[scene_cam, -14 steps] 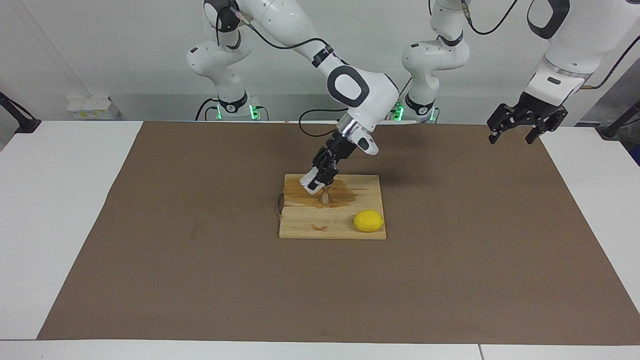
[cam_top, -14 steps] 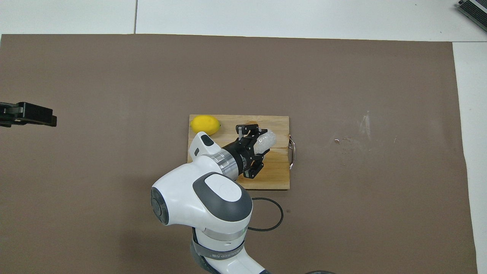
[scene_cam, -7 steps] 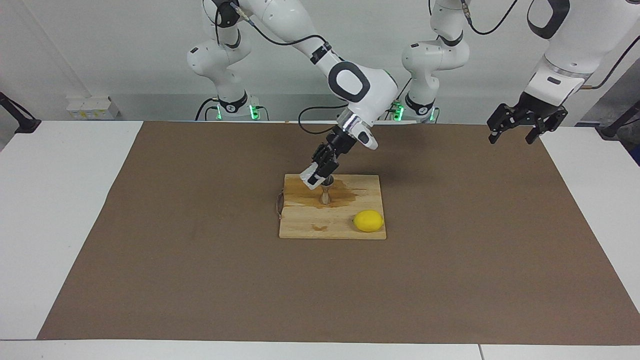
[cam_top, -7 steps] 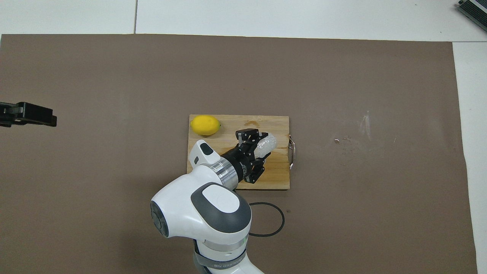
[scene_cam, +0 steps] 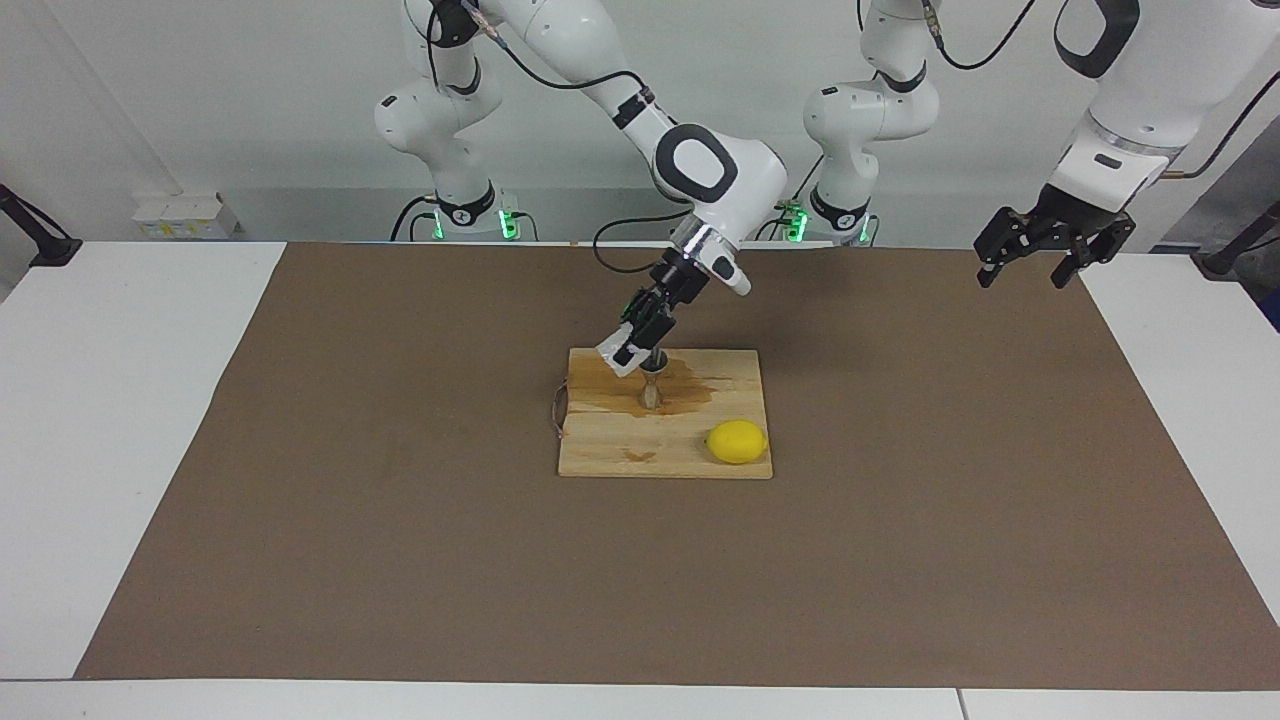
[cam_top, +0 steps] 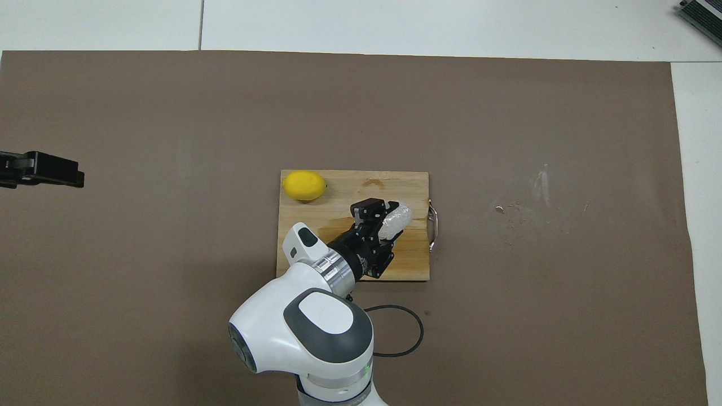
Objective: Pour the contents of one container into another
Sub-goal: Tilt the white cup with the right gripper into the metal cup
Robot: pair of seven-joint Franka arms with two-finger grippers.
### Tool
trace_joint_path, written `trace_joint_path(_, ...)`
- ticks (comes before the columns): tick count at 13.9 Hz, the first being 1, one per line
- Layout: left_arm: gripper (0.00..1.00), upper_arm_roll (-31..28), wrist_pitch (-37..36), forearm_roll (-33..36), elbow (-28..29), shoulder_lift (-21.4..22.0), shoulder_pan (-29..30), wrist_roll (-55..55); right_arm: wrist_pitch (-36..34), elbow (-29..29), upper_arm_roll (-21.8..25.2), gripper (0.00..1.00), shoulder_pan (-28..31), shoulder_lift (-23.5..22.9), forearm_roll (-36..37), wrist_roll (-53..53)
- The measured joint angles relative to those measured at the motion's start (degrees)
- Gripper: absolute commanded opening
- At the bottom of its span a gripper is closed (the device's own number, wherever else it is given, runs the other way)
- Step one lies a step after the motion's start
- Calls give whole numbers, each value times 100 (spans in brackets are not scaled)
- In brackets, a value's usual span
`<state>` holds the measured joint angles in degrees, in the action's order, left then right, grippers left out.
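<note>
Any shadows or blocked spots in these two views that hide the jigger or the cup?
Facing view: even lighting, only a soft arm shadow on the mat; jigger and cup both show. Overhead view: the right end effector covers the jigger; the cup shows.

Robotics lab, two arms [scene_cam: 560, 40], cutting board on table [scene_cam: 130, 400]

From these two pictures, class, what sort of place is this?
Probably a robotics lab bench set for a drink-pouring trial: two white arms bolted at a table, a brown mat, and a cutting board holding a lemon and jigger.
</note>
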<state>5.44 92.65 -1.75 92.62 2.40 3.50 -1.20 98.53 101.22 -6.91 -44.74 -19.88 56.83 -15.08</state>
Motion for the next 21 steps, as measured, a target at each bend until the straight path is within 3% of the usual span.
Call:
trace_joint_path(9, 100, 0, 5, 0, 0, 0, 0, 0, 299, 369, -1, 0, -18, 152, 544, 641)
trace_joint_path(21, 100, 0, 7, 0, 0, 0, 0, -1, 398, 382, -1, 0, -60, 170, 619, 219)
